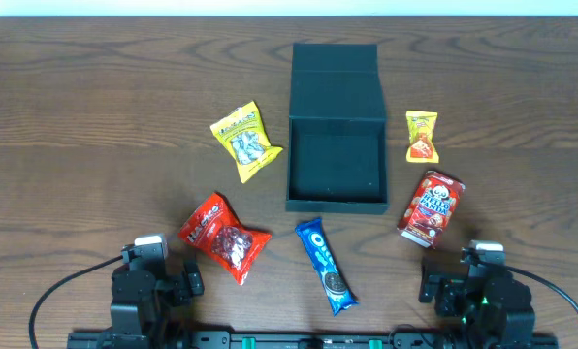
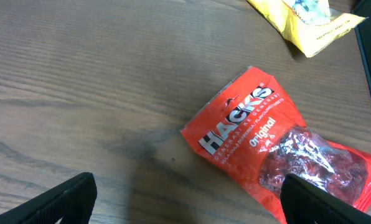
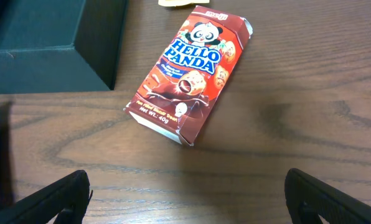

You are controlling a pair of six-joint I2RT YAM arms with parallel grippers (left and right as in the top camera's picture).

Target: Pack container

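So the container [image 1: 336, 163] sits in the middle of the table [image 1: 76, 116], a bit toward the far side, and it's open. The lid is flipped back flat toward the far edge, the hinge is on the far side, and the cavity faces straight up. With the lid laid out like that, its long axis runs near-to-far, away from the arms.

We only get bits of it from the wrists. The right wrist camera catches one near corner at upper left, and the left wrist camera shows just a dark sliver on the right edge.

Both grippers are parked at the near edge, well apart from the box. The left gripper [image 2: 188, 180] is off to its near-left and the right gripper [image 3: 187, 176] to its near-right. Both have their fingers spread wide with nothing between them.

Snacks around it:
- The yellow packet [image 1: 245, 142] is just left of the box.
- The red Hacks bag [image 1: 224, 237] lies in front of the left gripper.
- The blue Oreo pack [image 1: 326, 265] is just near of the box.
- The Hello Panda box [image 1: 431, 207] is at its near-right.
- A small yellow-orange packet [image 1: 422, 136] is on the right, with print we can't read.
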